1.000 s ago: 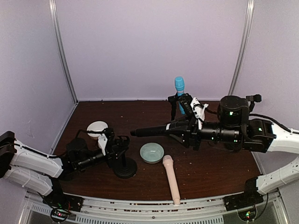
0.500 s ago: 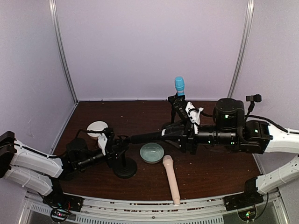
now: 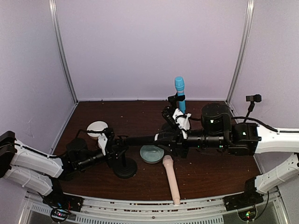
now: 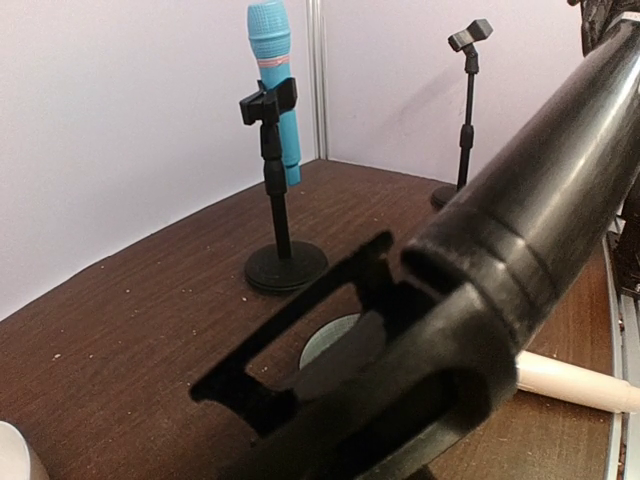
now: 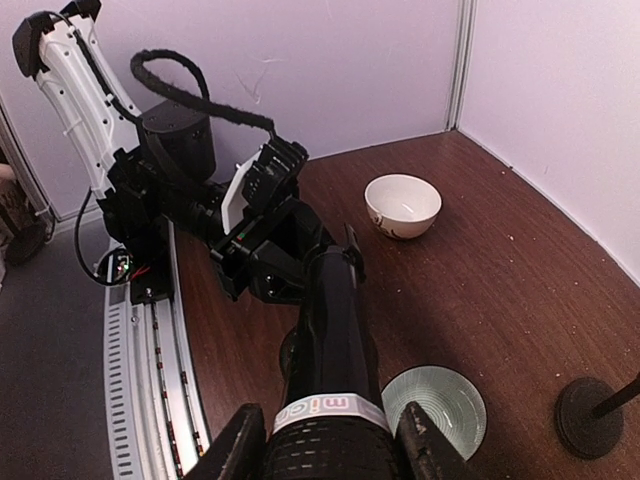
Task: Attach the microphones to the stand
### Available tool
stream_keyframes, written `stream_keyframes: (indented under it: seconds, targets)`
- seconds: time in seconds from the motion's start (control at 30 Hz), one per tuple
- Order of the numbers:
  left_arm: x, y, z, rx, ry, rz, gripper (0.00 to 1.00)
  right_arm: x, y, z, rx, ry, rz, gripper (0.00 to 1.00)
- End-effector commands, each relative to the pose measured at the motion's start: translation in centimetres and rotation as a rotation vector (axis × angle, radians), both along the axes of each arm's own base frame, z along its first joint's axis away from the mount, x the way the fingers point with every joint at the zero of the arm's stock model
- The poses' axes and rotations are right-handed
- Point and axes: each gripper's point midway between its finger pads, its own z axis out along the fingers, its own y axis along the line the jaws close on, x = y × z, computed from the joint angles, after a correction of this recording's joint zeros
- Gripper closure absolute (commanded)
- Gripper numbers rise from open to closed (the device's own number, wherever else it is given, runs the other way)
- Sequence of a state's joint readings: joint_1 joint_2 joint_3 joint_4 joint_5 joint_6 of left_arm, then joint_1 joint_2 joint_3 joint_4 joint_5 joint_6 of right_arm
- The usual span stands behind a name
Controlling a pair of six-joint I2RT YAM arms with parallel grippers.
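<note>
Step in hand: the right gripper [image 3: 174,135] grips the black mic [image 3: 140,139] at its head end and holds it level, tail pointing left into the clip of the near-left stand [image 3: 124,164]
Left gripper [image 3: 113,145]: jaws closed on the stand's clip or post, steadying it; the exact contact is hidden
Black mic position: the left wrist view shows its tail already resting in the open clip [image 4: 300,350], near the table's front-left part
Doing it well: the mic probably needs to slide along the clip's axis, kept level, while the left arm holds the stand so it does not tip or twist
Blue mic [image 3: 179,91]: already clipped upright on a stand near the back edge, centre
Pink mic [image 3: 171,178]: lying flat near the front edge, centre, not yet mounted
Empty stand [image 4: 466,110]: third stand, clip vacant
In the way: a green bowl [image 3: 152,152] sits just beneath the black mic; a white bowl [image 3: 97,128] lies toward the left edge, behind the left gripper
</note>
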State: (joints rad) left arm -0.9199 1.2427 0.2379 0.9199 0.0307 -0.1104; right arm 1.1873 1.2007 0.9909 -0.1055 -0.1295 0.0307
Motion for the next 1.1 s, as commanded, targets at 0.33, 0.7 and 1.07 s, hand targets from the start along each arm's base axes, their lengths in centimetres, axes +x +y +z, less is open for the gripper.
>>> stream_keyframes:
  seconds: [0.33,0.7,1.07]
  targets:
    - [-0.1,-0.8,-0.1,0.008,-0.004,-0.031,1.00,0.5,3.2,-0.2,-0.165,-0.030,0.009,1.00]
    - [0.4,-0.9,0.1,0.009,-0.012,-0.013,1.00,0.7,6.3,-4.8,-0.179,0.325,-0.096,1.00]
    - [3.2,4.7,-0.5,-0.122,0.071,0.333,0.59,1.4,4.0,-3.3,-0.122,0.249,-0.192,1.00]
